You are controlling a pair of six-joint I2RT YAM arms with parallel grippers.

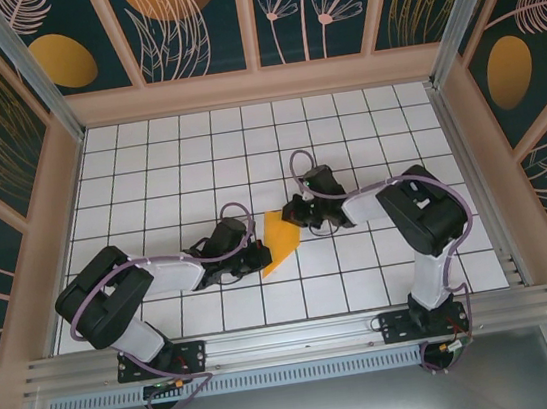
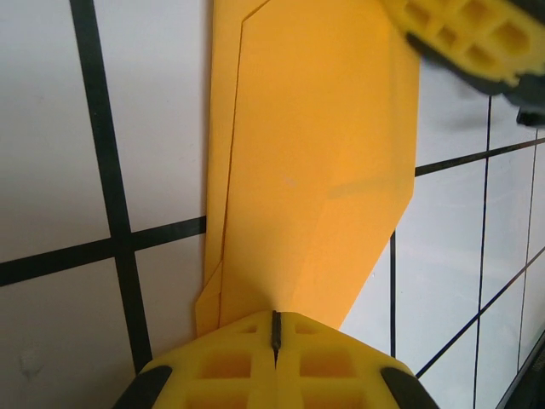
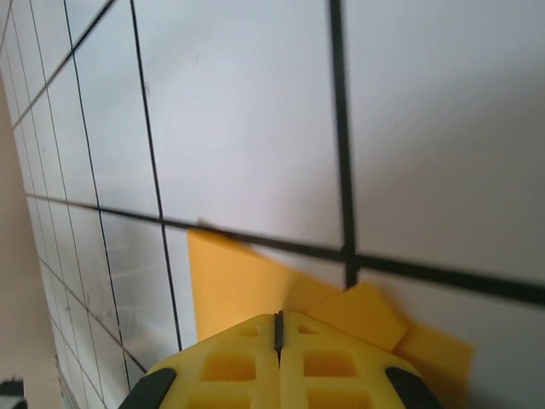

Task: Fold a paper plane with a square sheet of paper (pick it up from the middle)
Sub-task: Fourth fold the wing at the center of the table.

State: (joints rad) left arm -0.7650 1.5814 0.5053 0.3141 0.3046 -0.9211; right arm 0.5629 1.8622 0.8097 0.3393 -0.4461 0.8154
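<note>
The square sheet of paper (image 1: 281, 242) is folded into a narrow orange-yellow shape with angled ends and lies flat on the white tiled table (image 1: 346, 144), between the two arms. My left gripper (image 1: 260, 258) is shut, its tips down on the paper's near end (image 2: 306, 170); no paper shows in the slit between its fingers (image 2: 230, 366). My right gripper (image 1: 293, 212) is shut too and bears on the far end, where the layered paper (image 3: 238, 281) spreads out beyond its fingertips (image 3: 332, 366). Its yellow finger (image 2: 464, 34) reaches into the left wrist view's top right corner.
Black grid lines cross the table. Patterned walls (image 1: 249, 16) close in the back and both sides, and a metal rail (image 1: 271, 341) runs along the near edge between the arm bases. Open tiles lie around the paper on every side.
</note>
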